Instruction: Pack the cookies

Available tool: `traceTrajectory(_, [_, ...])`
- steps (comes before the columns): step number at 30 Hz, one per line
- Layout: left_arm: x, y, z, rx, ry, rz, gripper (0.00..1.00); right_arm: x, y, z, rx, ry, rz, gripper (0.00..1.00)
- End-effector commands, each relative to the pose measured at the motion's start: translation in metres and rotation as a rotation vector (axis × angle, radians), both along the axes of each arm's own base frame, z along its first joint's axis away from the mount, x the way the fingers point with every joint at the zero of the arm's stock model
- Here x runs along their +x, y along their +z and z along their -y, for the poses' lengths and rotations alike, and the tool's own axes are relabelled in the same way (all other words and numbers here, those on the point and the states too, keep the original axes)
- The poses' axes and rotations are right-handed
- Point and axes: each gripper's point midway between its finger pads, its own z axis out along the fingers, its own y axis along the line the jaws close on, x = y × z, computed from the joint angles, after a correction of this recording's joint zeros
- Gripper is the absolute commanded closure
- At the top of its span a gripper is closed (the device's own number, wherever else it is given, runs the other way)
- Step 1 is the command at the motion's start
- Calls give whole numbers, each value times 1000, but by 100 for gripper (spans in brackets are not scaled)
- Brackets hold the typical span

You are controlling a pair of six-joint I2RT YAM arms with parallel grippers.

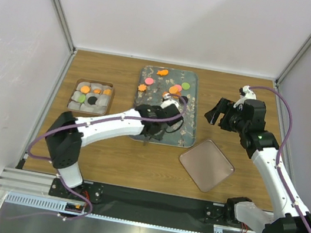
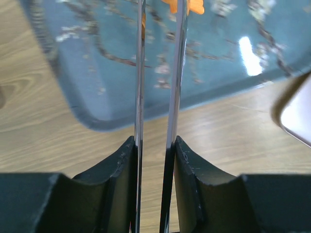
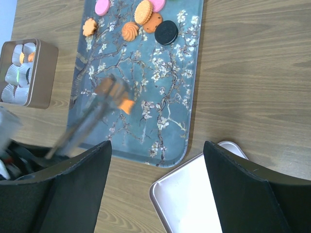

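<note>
Though barely parted, left tool (image 2: 153,145) clamps tongs (image 2: 140,73) holding cookie (image 2: 193,6).

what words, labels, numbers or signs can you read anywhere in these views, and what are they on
No text can be read in any view.
floral tray: blossom pattern only, no writing.
black cookie: any embossing is too small to read.
tin, lid, metal tongs: no markings visible.
</note>
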Motion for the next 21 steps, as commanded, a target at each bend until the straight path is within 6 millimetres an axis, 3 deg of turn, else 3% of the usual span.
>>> traceTrajectory(1, [16, 27, -22, -34, 36, 73, 67, 0, 15, -2, 2, 18, 48, 17])
traceTrajectory(3, [20, 34, -29, -62, 47, 83, 67, 0, 15, -2, 4, 18, 49, 17])
traceTrajectory(8, [37, 50, -68, -85, 125, 111, 66, 0, 13, -3, 6, 22, 44, 17])
traceTrajectory(13, [50, 68, -121, -113, 241, 150, 65, 0, 14, -4, 10, 26, 46, 17])
traceTrajectory(21, [59, 68, -209, -123, 438, 176, 64, 0, 15, -6, 17, 33, 48, 17])
